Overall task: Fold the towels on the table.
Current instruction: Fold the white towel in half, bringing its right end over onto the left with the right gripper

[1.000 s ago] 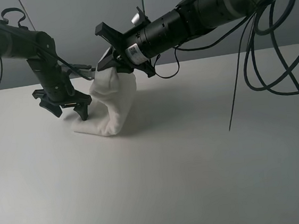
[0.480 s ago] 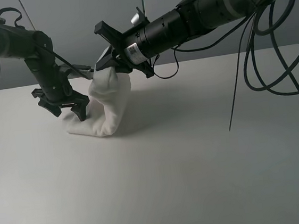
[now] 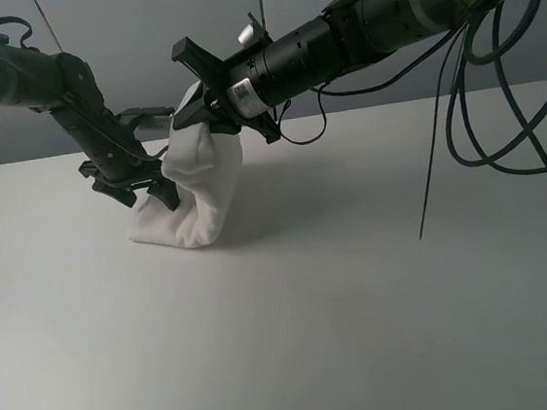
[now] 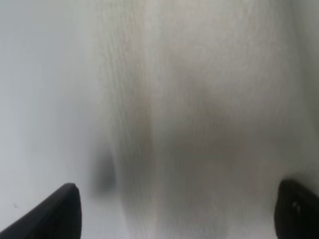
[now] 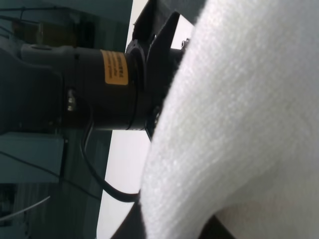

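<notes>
A white terry towel (image 3: 201, 188) hangs in a tall drooping fold, its lower part resting on the white table (image 3: 323, 307). My right gripper (image 3: 198, 117) reaches in from the upper right and is shut on the towel's top edge, holding it above the table. My left gripper (image 3: 145, 189) is open and sits against the towel's left side, low down. In the left wrist view the blurred towel (image 4: 199, 109) covers the middle and right of the frame, with the left gripper (image 4: 177, 214) spread wide around it. The right wrist view shows the towel (image 5: 239, 124) close up; the right fingers are mostly hidden.
Black cables (image 3: 479, 115) loop down from the right arm over the table's right side. The left arm's dark body with an orange label (image 5: 112, 67) shows behind the towel in the right wrist view. A grey wall (image 3: 137, 23) stands behind the table.
My left gripper has moved right and slightly up, from the towel's lower left corner in against its side. The towel's lower edge shifted a little. The right gripper holds still.
</notes>
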`<action>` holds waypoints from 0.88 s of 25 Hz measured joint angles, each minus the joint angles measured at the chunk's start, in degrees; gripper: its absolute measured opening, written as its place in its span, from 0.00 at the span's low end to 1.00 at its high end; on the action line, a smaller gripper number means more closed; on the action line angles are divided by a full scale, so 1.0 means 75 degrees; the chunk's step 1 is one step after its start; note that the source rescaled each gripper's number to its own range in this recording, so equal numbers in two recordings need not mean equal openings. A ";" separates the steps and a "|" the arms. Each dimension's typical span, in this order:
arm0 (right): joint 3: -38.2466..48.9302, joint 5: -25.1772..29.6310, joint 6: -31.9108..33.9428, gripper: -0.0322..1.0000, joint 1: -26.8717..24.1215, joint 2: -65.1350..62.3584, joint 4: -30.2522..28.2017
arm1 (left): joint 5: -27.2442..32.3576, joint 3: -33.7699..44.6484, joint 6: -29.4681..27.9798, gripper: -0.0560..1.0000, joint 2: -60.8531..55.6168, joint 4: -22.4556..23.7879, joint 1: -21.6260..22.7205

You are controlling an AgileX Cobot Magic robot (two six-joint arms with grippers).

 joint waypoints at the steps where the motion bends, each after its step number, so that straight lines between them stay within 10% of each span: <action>1: 0.0000 0.0014 0.0000 0.05 0.0000 0.0000 0.0012 | 0.0000 0.0000 0.0058 1.00 -0.0018 -0.0030 0.0035; 16: -0.0016 0.0047 -0.0035 0.05 0.0000 0.0000 0.0139 | 0.0949 -0.0538 0.0479 1.00 -0.0675 -0.0183 0.1150; 18: -0.0016 0.0047 -0.0114 0.18 0.0000 0.0000 0.0139 | 0.0999 -0.0538 0.0560 1.00 -0.0723 -0.0170 0.1183; 22: -0.0016 0.0047 -0.0237 0.88 0.0000 0.0000 0.0205 | 0.1116 -0.0538 0.0677 1.00 -0.0740 -0.0155 0.1183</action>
